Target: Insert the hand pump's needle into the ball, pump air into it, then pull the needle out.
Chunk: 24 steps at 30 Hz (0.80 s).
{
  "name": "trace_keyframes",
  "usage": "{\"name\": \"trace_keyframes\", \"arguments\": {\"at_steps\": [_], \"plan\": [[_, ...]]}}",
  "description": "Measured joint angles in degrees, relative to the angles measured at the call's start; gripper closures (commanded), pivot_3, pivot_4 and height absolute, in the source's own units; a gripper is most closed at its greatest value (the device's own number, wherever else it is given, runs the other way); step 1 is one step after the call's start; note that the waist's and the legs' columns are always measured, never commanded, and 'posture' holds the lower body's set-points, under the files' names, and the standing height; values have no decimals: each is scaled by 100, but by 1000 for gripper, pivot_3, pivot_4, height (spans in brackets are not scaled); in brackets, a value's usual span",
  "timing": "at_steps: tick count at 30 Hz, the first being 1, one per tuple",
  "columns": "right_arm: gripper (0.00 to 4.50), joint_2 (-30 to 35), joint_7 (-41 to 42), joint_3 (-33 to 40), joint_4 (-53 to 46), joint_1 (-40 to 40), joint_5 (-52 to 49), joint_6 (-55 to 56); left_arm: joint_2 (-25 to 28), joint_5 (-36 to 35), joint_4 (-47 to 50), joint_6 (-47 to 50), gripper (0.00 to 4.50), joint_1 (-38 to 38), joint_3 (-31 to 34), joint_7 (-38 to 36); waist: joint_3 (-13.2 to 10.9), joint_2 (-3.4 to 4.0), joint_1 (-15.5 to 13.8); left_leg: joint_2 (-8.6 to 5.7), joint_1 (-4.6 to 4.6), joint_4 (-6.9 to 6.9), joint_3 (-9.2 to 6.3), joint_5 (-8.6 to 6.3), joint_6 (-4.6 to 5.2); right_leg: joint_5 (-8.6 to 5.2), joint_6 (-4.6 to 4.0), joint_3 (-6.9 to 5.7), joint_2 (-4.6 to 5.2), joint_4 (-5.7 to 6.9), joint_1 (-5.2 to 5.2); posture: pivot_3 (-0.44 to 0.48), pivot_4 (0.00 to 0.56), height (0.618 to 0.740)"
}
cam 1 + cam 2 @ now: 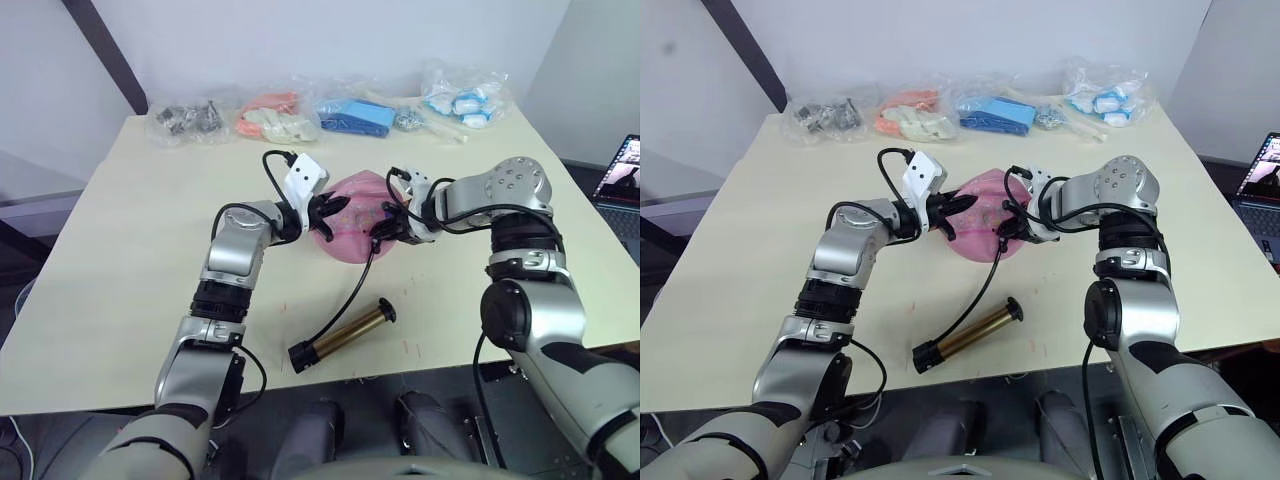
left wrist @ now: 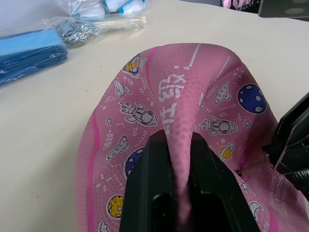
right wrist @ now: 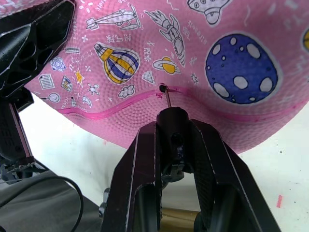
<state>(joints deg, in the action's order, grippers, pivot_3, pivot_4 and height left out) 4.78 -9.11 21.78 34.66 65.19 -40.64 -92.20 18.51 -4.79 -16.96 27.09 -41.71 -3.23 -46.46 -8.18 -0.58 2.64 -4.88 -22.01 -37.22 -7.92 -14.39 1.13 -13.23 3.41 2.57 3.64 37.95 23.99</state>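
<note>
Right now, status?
Left pincer shut on fold of ball. Right pincer shut on needle fitting, tip at valve. Hand pump lying on table.

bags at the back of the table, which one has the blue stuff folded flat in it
The clear bag with flat blue material, third from the robot's left; its neighbours are a bag of orange-and-cream pieces and one of small grey bits.

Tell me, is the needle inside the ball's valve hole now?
At the hole: the needle tip meets the ball valve; depth cannot be told.
</note>
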Motion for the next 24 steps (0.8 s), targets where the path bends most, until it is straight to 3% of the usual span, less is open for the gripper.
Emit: {"name": "trace_keyframes", "arguments": {"at_steps": [11, 24], "plan": [[4154, -175, 112, 82, -12, 27, 373, 0, -11, 1, 53, -22, 4380, 99, 47, -2, 19, 12, 26, 4, 22, 10, 5, -2, 1, -1, -1, 2, -5, -5, -18, 0, 150, 740], [4154, -467, 56, 695, 457, 437, 1132, 12, -10, 1, 62, -16, 4380, 161, 108, -2, 51, 22, 77, 5, 25, 17, 4, -2, 1, -1, -1, 2, -5, -7, -18, 0, 150, 740]]}}
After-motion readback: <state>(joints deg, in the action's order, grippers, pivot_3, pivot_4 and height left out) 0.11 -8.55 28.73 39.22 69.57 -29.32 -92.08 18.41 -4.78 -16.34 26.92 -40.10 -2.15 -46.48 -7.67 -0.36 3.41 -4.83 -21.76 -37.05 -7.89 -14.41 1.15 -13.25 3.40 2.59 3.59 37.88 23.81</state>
